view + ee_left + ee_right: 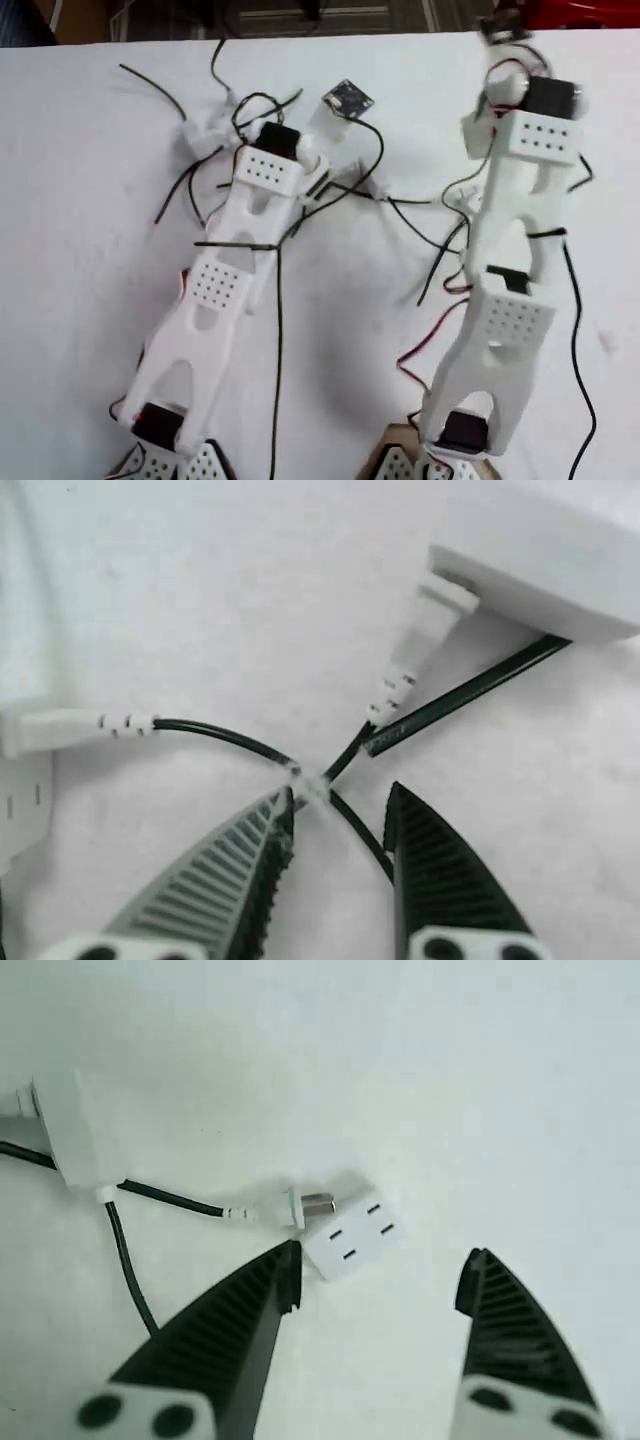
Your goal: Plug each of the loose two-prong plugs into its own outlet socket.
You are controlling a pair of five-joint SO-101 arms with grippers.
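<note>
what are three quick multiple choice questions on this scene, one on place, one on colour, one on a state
1. The loose plug lies: A in a gripper; B against the white socket block; C propped upright, alone.
2. Its cable is: A black; B green; C blue.
3. The right gripper is: A shut on the plug; B shut on the cable; C open.
B, bare prongs at the block's edge; A, a black lead; C, fingers wide apart, gripping nothing.
</note>
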